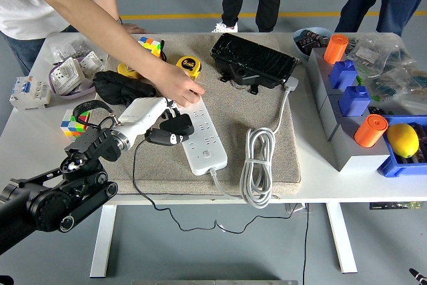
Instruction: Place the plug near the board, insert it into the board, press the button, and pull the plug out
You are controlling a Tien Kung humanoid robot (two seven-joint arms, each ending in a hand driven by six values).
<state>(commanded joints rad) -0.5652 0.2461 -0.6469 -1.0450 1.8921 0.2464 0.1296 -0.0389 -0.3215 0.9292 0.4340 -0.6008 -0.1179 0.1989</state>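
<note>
- The left hand (pixel 162 122), white with dark fingertips, is closed around the black plug (pixel 175 128), holding it at the left long edge of the white power board (pixel 202 134), which lies on the beige mat (pixel 257 108) toward the worktop's near edge.
- Judged from this, bringing the plug to the board looks done; inserting it appears to be the step in hand, with the button press and pull-out left.
- A person's hand (pixel 177 85) presses on the board's far end, seemingly steadying it.
- Whether the plug's pins have entered a socket is hidden beneath the plug's body.
- The plug's thin black cable (pixel 143 188) drops over the worktop's near edge.
- The right arm is out of view.
</note>
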